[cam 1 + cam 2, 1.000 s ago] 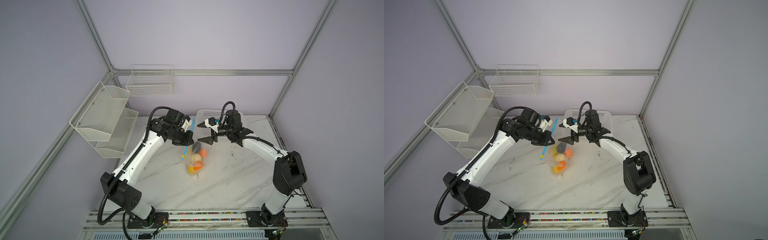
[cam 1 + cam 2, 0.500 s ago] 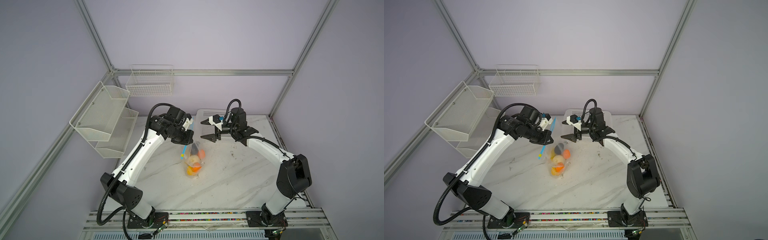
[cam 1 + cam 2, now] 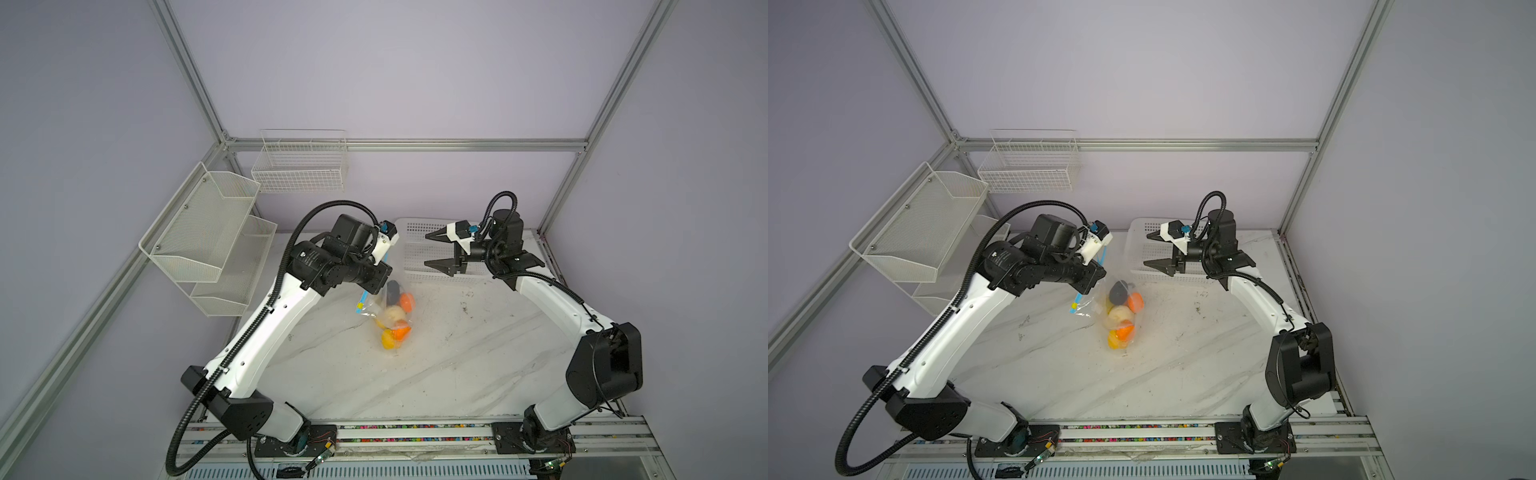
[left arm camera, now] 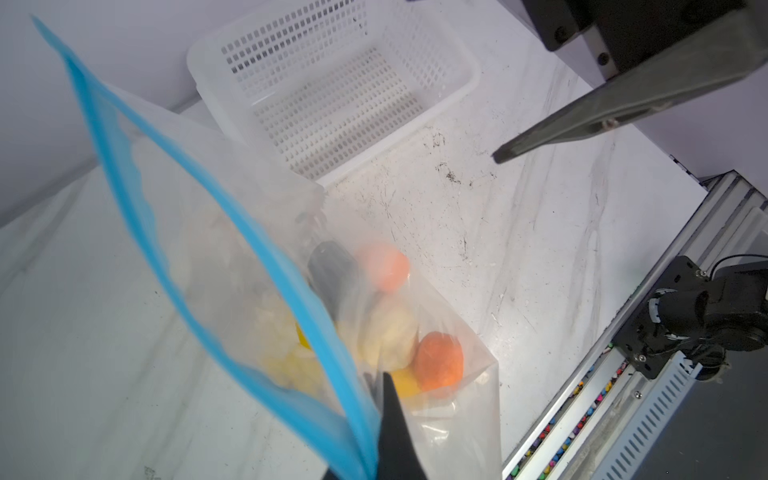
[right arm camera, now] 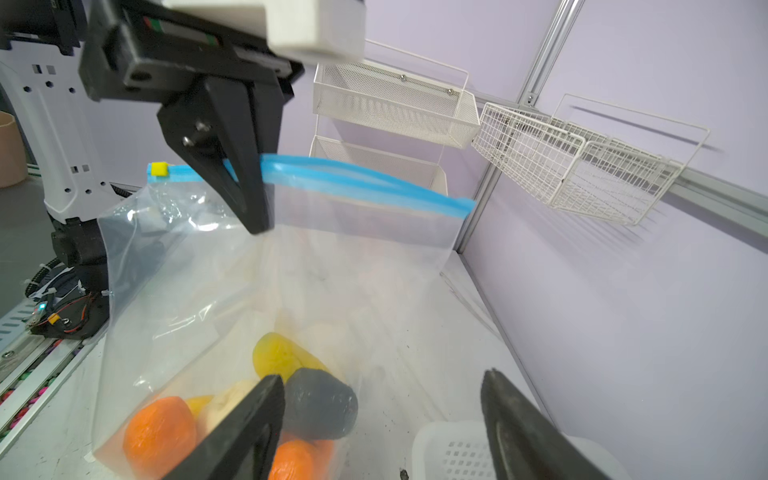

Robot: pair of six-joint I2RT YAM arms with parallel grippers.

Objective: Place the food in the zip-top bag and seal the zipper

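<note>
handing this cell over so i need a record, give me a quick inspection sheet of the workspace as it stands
Surface: white marbled tabletop, dark scuffs near the white perforated plastic basket.
Job's things: clear crinkly zip-top bag hangs from its top edge, bottom on the tabletop; orange, yellow, cream and black toy food inside; light-blue zipper strip looks parted.
Clutter: that basket, empty; nothing else seen.
Grippers: left gripper, jaws shut on the zipper strip; right gripper, jaws open, holding nothing.
Cables: black ribbed hoses loop over both arms, clear of the bag.
Surroundings: white mesh shelves, white wire basket, lilac walls.
</note>
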